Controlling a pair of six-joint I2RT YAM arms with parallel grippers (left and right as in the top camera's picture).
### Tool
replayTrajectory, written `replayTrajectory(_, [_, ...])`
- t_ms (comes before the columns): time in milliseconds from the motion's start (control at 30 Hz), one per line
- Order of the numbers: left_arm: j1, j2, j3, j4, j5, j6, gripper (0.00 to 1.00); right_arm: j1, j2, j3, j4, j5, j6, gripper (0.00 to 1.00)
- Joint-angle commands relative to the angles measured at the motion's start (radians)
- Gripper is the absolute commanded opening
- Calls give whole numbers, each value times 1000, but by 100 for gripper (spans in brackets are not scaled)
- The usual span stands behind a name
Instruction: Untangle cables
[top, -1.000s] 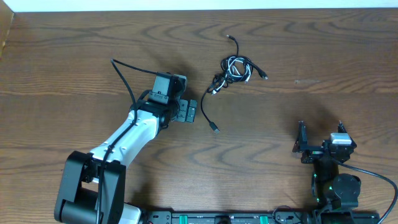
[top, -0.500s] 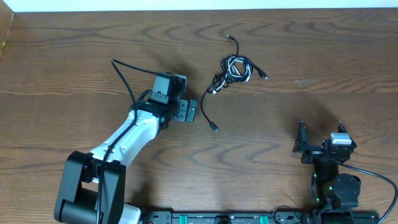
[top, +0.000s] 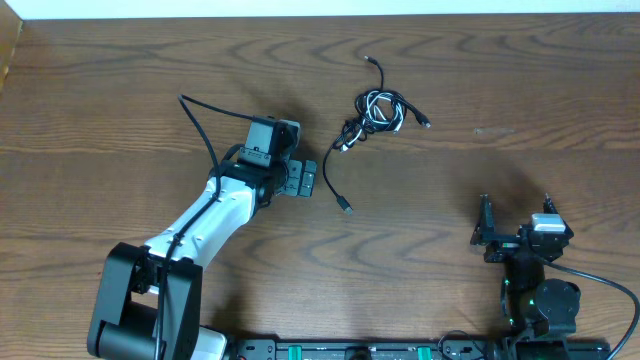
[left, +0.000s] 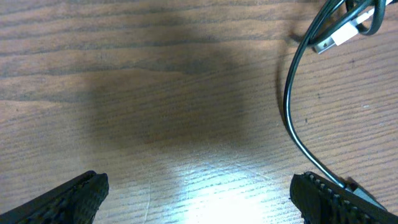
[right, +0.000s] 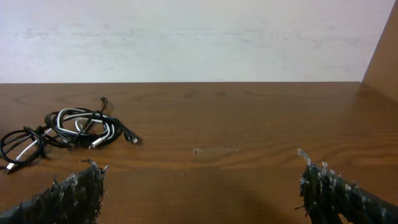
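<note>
A tangle of black and white cables (top: 375, 112) lies on the wooden table at the upper middle; it also shows in the right wrist view (right: 68, 129). One black strand (top: 329, 180) trails down to a plug near my left gripper (top: 305, 179), which is open and empty just left of that strand. In the left wrist view the black strand (left: 292, 118) curves past the right finger, with a white plug (left: 339, 38) at the top right. My right gripper (top: 515, 222) is open and empty at the lower right, far from the cables.
The wooden table (top: 500, 80) ends at a white wall behind (right: 199, 37). The left arm's own black cable (top: 200, 130) loops above the table to the left of the wrist.
</note>
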Motion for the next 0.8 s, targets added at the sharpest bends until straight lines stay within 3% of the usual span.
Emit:
replayTrajectory(0, [-2, 12, -9, -8, 6, 14, 99, -5, -6, -1, -4, -3, -11, 99])
replayTrajectory(767, [-2, 12, -9, -29, -24, 29, 99, -5, -5, -1, -4, -3, -11, 99])
